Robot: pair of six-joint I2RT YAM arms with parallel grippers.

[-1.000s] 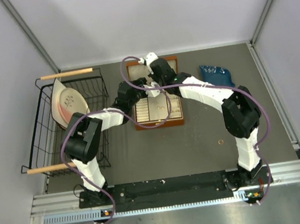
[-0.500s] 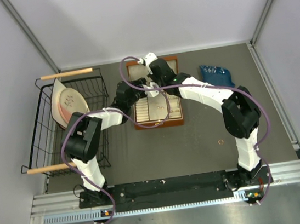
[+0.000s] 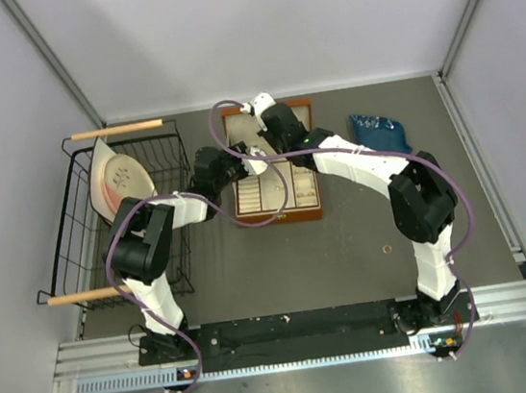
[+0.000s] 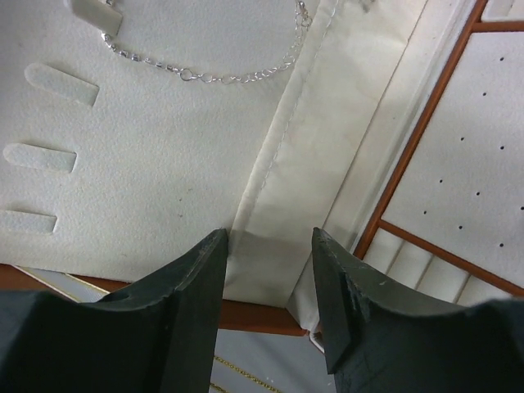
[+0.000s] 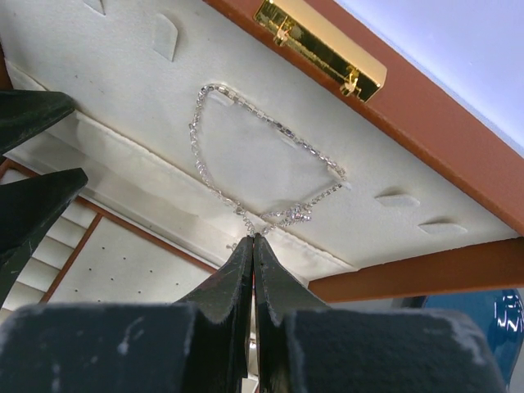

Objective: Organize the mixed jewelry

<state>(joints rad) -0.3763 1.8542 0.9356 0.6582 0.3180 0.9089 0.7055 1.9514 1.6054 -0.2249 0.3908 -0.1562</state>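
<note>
The silvery chain necklace [image 5: 246, 155] hangs in a loop on the cream lining of the brown wooden box's raised lid [image 5: 458, 164]. My right gripper [image 5: 252, 239] is shut, its tips pinching the chain's lowest point. My left gripper [image 4: 268, 237] stands open and empty at the fabric fold near the lid's hinge, with part of the necklace [image 4: 205, 75] above it. Its dark fingers [image 5: 33, 205] show at the left of the right wrist view. A tiny gold-coloured ring [image 3: 386, 249] lies on the table right of the box [image 3: 280, 215].
A black wire rack [image 3: 83, 230] holding a plate stands at the left. A blue crumpled item [image 3: 377, 130] lies at the back right. A gold latch [image 5: 319, 45] sits on the lid's rim. A thin gold chain [image 4: 246, 377] shows on the table below the left fingers.
The left arm has drawn a little to the left along the box's hinge. The right arm and the necklace have held still.
</note>
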